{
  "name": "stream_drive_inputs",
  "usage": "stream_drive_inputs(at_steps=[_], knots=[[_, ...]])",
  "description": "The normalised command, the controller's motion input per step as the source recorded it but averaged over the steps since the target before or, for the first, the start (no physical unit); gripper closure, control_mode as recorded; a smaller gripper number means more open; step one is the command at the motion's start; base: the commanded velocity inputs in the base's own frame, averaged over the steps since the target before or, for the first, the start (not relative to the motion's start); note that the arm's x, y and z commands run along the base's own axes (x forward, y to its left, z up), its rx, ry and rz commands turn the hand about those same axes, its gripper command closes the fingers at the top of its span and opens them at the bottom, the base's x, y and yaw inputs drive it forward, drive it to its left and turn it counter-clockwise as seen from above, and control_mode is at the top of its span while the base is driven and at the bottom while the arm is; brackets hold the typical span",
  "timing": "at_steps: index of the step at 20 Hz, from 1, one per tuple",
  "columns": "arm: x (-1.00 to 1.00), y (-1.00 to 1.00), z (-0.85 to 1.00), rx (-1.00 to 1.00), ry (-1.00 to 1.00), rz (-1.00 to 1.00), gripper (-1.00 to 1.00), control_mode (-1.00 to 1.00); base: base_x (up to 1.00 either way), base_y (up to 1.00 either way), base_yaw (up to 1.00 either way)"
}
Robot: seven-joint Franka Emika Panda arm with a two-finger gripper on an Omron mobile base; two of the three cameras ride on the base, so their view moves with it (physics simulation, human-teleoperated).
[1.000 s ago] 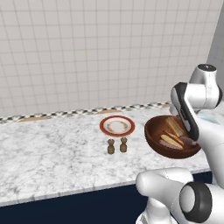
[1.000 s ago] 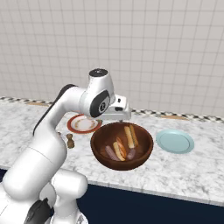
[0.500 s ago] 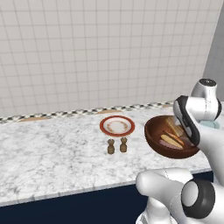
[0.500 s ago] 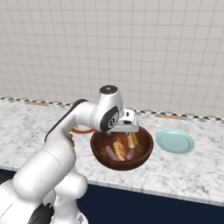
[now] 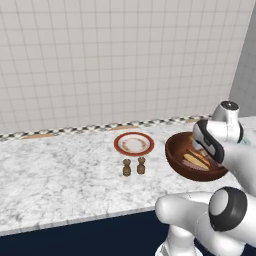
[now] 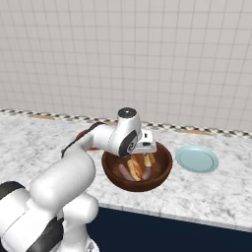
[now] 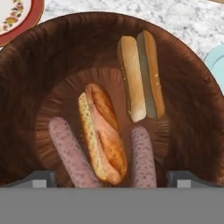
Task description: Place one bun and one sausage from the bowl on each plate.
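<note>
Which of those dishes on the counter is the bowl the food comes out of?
Look along the marble counter under the tiled wall. Between the red-rimmed plate and the pale teal plate sits the bowl: deep, dark brown, wider than either, holding buns and sausages.

Tiled kitchen wall above a marble tabletop

The white-and-grey veined marble tabletop (image 5: 55, 180) runs the width of the room, with a dark navy cabinet front (image 5: 100, 240) below its edge. Behind the tabletop rises a wall of pale square tiles (image 5: 115, 60), trimmed at its foot by a checkered border strip (image 5: 75, 129). A plain grey wall (image 5: 245, 85) adjoins the tiles at their right.
</note>
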Motion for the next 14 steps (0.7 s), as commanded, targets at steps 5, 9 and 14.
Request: stream_drive_inputs(at_steps=[5, 9, 14], knots=[[0.38, -0.14, -0.2, 0.0, 0.0, 0.01, -1.0, -1.0, 0.0, 0.0, 0.0], [0.36, -0.09, -0.15, 0.0, 0.0, 0.0, -1.0, -1.0, 0.0, 0.0, 0.0], [0.33, -0.07, -0.16, 0.0, 0.0, 0.0, -1.0, -1.0, 0.0, 0.0, 0.0]])
